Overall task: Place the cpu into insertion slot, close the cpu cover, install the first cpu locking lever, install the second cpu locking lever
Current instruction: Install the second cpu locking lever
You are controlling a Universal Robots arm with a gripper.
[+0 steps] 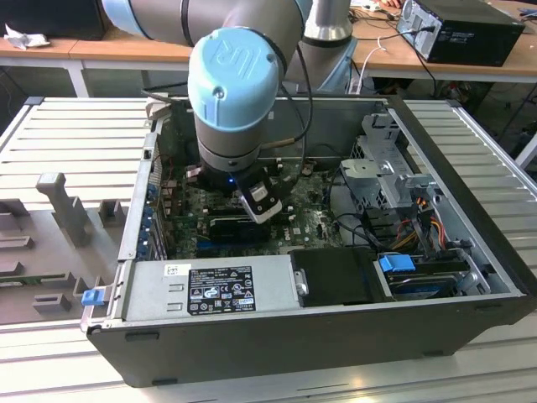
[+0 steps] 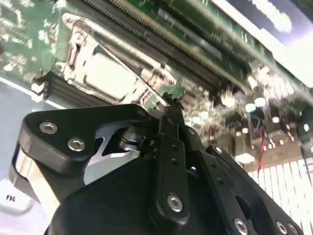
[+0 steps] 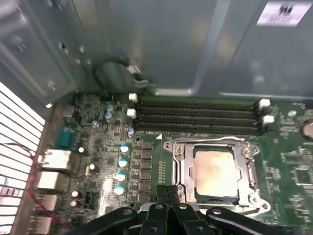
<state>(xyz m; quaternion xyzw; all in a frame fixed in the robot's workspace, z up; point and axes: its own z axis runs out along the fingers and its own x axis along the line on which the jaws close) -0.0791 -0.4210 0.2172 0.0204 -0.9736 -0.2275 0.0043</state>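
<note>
While the arm reaches down into the open computer case [image 1: 252, 336], the gripper [image 3: 168, 193] hangs low over the green motherboard [image 3: 98, 127] with its jaws pressed together and nothing pinched between them. Going from the exterior view's left, grey trays [image 1: 50, 243] lie outside the case, then comes the arm's blue-capped joint [image 1: 233, 71], then the drive cage [image 1: 394, 185]. In the first wrist view, small blue-topped capacitors [image 3: 121, 169] stand left of the fingertips [image 3: 164, 191], and the insertion slot [image 3: 182, 166] begins just beside them. The cpu [image 3: 215, 169] lies seated in that slot, and the cpu cover [image 3: 252, 169] lies flat around it. In the second wrist view the fingertips [image 2: 168, 105] sit near the cover's edge; contact cannot be told.
</note>
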